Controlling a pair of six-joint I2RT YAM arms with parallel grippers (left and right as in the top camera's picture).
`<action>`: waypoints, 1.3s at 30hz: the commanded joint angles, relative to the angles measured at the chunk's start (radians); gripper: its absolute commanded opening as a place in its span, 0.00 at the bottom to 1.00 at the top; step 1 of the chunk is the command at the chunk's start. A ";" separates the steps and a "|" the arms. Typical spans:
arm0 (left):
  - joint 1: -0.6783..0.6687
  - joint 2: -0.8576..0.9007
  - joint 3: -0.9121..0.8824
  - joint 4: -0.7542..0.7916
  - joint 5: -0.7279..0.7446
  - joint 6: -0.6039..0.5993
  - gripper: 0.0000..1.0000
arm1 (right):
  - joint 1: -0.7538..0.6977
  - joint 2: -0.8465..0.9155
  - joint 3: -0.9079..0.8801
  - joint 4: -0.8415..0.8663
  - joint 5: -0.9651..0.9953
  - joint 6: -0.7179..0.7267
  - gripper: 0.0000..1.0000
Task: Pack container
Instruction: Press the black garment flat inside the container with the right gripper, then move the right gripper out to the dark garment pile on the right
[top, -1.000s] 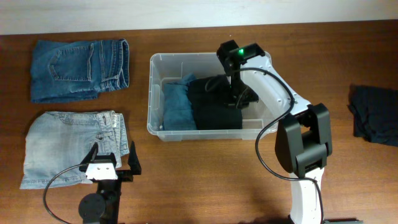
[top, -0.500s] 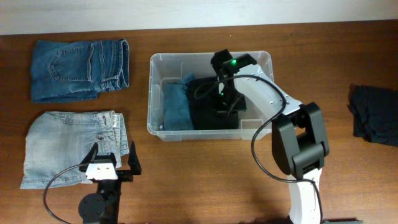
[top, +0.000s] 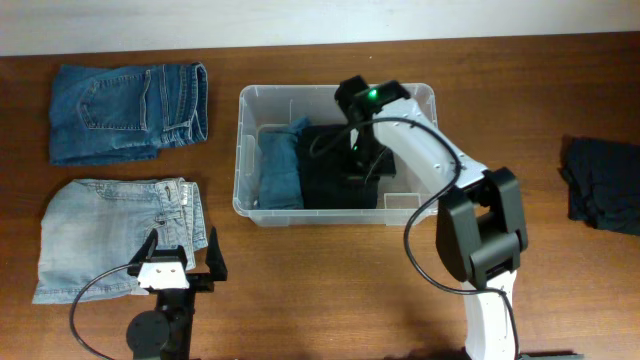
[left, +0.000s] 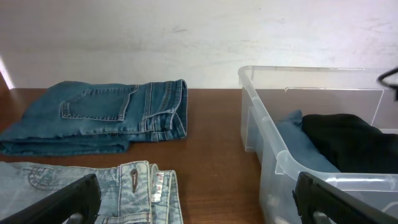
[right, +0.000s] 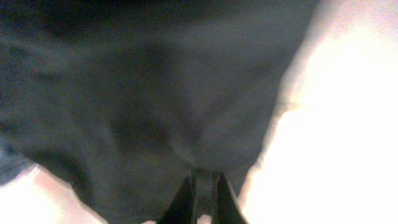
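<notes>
The clear container (top: 300, 91) stands mid-table, also showing in the left wrist view at right (left: 267, 146). Inside lie a folded blue garment (top: 280, 165) and a black garment (top: 335, 180). My right gripper (top: 362, 165) reaches down into the container, and its wrist view shows the jaws (right: 204, 186) pinched shut on the black garment (right: 155, 93), whose fabric puckers at the tips. My left gripper (top: 180, 262) rests open near the table's front edge, over the corner of the light blue jeans (top: 110, 230), with nothing between its fingers (left: 62, 202).
Folded dark blue jeans (top: 130, 110) lie at the back left, behind the light jeans (left: 118, 186). A dark garment (top: 605, 185) sits at the far right edge. A white wall runs along the table's back.
The right gripper has moved left and lower inside the container, taking the black garment with it. The container has slid slightly left. The left arm has not moved.
</notes>
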 joint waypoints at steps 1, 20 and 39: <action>0.006 -0.005 -0.004 -0.002 0.011 0.012 0.99 | -0.033 -0.020 0.150 -0.080 0.116 0.003 0.08; 0.006 -0.005 -0.004 -0.002 0.011 0.012 0.99 | -0.698 -0.057 0.576 -0.349 0.392 -0.177 0.99; 0.006 -0.005 -0.004 -0.002 0.011 0.012 0.99 | -0.997 0.201 0.557 -0.206 0.190 -0.481 1.00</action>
